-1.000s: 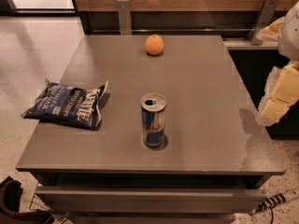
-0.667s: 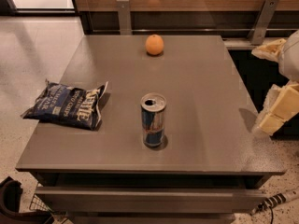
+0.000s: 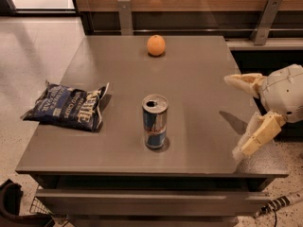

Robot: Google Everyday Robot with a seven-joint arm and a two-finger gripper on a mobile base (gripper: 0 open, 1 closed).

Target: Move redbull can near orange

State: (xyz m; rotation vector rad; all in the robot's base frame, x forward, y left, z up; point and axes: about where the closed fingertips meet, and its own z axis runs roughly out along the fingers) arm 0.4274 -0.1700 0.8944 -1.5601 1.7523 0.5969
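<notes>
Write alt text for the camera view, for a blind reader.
A redbull can stands on a table, the orange apart at the back edge. A chip bag lies left; the open gripper hovers at the right edge.

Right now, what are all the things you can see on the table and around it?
table: one, grey-brown, fills the middle of the view
can: one, blue and silver, upright near the table's front middle
orange: one, orange, near the table's far edge, apart from the can
chip bag: one, dark blue, lying flat on the table at the view's left
gripper: one, cream, at the table's edge on the view's right, jaws open, holding nothing
</notes>
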